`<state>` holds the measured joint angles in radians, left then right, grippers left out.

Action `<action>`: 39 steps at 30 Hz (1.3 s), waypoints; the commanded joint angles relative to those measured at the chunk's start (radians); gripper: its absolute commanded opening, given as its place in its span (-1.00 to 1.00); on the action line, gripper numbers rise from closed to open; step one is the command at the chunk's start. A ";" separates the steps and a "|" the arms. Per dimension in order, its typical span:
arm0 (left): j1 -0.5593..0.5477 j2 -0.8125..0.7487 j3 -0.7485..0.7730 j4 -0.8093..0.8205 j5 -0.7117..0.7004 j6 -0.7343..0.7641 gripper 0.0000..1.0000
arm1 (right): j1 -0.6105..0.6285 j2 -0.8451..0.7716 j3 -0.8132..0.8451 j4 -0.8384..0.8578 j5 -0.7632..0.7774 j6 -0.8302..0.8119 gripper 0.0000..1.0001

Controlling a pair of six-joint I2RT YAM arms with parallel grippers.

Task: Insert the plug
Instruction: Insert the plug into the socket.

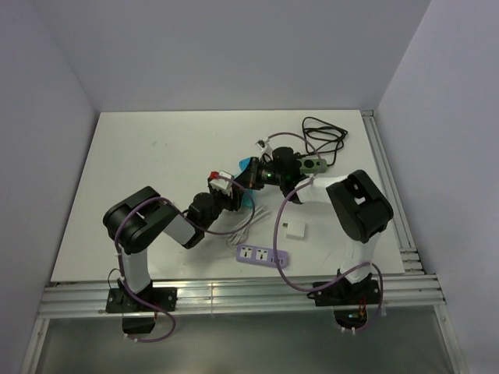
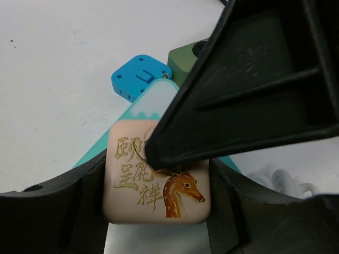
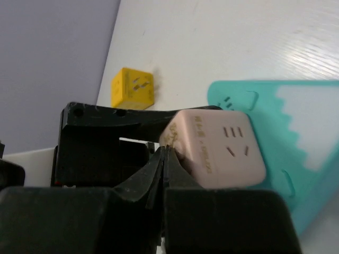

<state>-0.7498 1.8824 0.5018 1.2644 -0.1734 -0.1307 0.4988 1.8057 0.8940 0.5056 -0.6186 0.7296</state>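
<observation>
Cube socket point(image 2: 156, 182) being pinched between left gripper point(image 2: 157, 209) jaws; right gripper point(image 3: 164, 159) jaws pressing together, tips touching its top.

1. Beneath the left gripper point(image 1: 238, 185) and the right gripper point(image 1: 256, 175): a white matte tabletop point(image 1: 148, 171), rectangular, with a few tiny dark specks out to the left of the left gripper.
2. Well beyond both grippers: a plain back wall point(image 1: 234, 47), pale lavender-grey.
3. Far off to the left of the left gripper: a left wall point(image 1: 39, 117) of the same colour, meeting the table's edge.
4. Off to the right of the right gripper: a slightly lighter right wall point(image 1: 456, 117), with aluminium side rails point(image 1: 387, 187) between it and the tabletop.
5. Nearer than both grippers: aluminium front rails point(image 1: 234, 294) across the table's edge, then a grey lower surface point(image 1: 257, 343), floor or shelf, hard to tell.
6. Soft, even light throughout, with only faint shadows and a streaky sheen on the white top just past the right gripper in the right wrist view.
</observation>
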 commanded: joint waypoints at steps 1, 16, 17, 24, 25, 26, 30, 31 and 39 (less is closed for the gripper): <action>-0.011 0.072 -0.048 -0.338 0.022 -0.040 -1.00 | -0.016 0.106 -0.033 0.014 0.022 -0.019 -1.00; -0.013 0.040 -0.042 -0.358 -0.006 -0.053 -0.74 | -0.016 -0.269 -0.021 -0.154 0.184 -0.064 -1.00; -0.013 0.031 -0.040 -0.361 -0.003 -0.052 -0.71 | -0.016 -0.279 -0.032 -0.156 0.192 -0.064 -1.00; -0.013 -0.003 -0.048 -0.341 -0.006 -0.040 0.00 | -0.016 -0.342 -0.086 -0.151 0.250 -0.068 -1.00; -0.013 -0.006 -0.045 -0.341 -0.009 -0.040 0.00 | -0.016 -0.345 -0.090 -0.156 0.252 -0.068 -1.00; -0.013 -0.011 -0.042 -0.344 -0.012 -0.041 0.01 | -0.016 -0.350 -0.093 -0.157 0.255 -0.068 -1.00; -0.013 -0.026 -0.023 -0.367 -0.018 -0.027 0.66 | -0.016 -0.359 -0.102 -0.160 0.273 -0.073 -1.00; -0.011 -0.037 -0.022 -0.367 -0.017 -0.026 0.71 | -0.016 -0.361 -0.104 -0.162 0.273 -0.075 -1.00; -0.011 -0.095 -0.019 -0.388 -0.031 -0.006 0.98 | -0.016 -0.365 -0.112 -0.159 0.276 -0.076 -1.00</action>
<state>-0.7586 1.7947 0.5053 1.0481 -0.2008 -0.1246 0.4881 1.4860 0.7906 0.3286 -0.3565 0.6708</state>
